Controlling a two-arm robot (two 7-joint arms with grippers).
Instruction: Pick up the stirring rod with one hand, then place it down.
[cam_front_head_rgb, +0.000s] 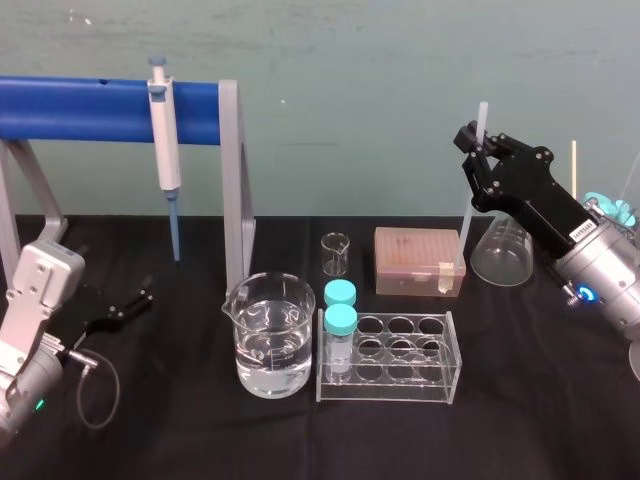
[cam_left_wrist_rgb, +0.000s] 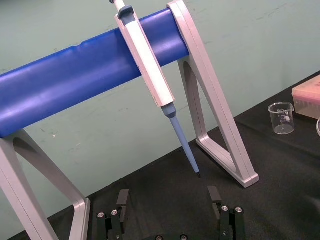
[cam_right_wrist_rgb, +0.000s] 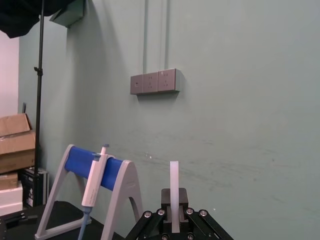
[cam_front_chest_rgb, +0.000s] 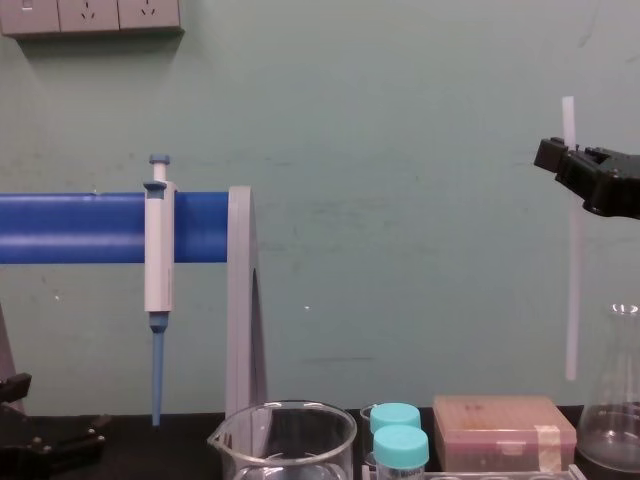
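Note:
The stirring rod (cam_front_head_rgb: 468, 225) is a thin translucent-white stick hanging upright in the air above the right back of the table. My right gripper (cam_front_head_rgb: 477, 150) is shut on its upper part, with a short length sticking out above the fingers. From the chest, the rod (cam_front_chest_rgb: 572, 290) drops well below the right gripper (cam_front_chest_rgb: 562, 158), and its lower end hangs above the table beside a flask. In the right wrist view the rod (cam_right_wrist_rgb: 174, 180) rises from between the jaws of the right gripper (cam_right_wrist_rgb: 174, 206). My left gripper (cam_front_head_rgb: 130, 300) rests low at the left, open and with nothing in it (cam_left_wrist_rgb: 167, 200).
A beaker of water (cam_front_head_rgb: 268, 345) stands at the centre front beside a clear tube rack (cam_front_head_rgb: 400, 375) holding two teal-capped vials. Behind are a small beaker (cam_front_head_rgb: 335, 253), a tan tip box (cam_front_head_rgb: 418, 260) and a conical flask (cam_front_head_rgb: 500, 250). A pipette (cam_front_head_rgb: 165, 140) hangs on the blue-barred stand (cam_front_head_rgb: 80, 110).

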